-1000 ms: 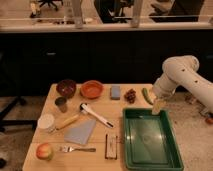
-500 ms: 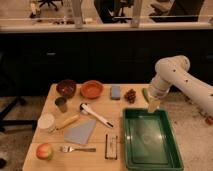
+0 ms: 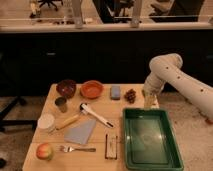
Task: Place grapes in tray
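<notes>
Nearest us we see the apple (image 3: pixel 44 151) at 8 o'clock on the worktop (image 3: pixel 114 108), with a fork (image 3: pixel 75 148) at its 3 o'clock. The tray (image 3: pixel 147 137) takes the 4 o'clock quarter. The tool (image 3: pixel 150 104) hangs low at the tray's far rim; we cannot tell if it is wide or narrow. The grapes (image 3: pixel 131 95) lie on the worktop just past that rim, at 10 o'clock of the tool, near it but apart. A grey-blue block (image 3: pixel 115 92) sits at their 9 o'clock, and an orange bowl (image 3: pixel 92 89) beyond that.

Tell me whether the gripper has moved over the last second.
Yes. The gripper has shifted left along the far rim of the tray, closer to the grapes.
</notes>
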`<state>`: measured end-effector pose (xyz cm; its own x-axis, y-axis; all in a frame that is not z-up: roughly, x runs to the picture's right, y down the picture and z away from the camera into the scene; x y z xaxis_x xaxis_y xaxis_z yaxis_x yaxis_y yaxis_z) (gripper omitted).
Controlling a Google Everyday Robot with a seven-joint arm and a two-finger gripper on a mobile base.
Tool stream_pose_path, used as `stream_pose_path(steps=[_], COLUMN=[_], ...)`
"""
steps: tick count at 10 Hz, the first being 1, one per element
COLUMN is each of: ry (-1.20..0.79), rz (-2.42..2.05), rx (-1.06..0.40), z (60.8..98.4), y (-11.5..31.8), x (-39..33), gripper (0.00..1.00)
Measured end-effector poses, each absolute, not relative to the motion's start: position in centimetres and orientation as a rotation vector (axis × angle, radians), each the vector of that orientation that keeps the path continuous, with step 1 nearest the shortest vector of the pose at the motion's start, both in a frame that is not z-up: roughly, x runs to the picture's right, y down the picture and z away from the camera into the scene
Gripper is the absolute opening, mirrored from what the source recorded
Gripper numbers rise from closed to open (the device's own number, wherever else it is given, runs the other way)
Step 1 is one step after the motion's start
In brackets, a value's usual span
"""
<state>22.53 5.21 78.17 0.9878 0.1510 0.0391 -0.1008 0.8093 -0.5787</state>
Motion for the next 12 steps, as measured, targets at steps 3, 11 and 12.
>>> stream_pose_path(steps=[3, 11, 12], ry=[-0.077, -0.263, -0.272], rz=[0.139, 0.275, 0.288], rx=[-0.619, -0.643, -0.648], z=[78.0, 80.4, 80.5], y=[5.5, 3.1, 3.1], x=[23.1, 23.4, 23.6], gripper=[0.80, 0.80, 0.80])
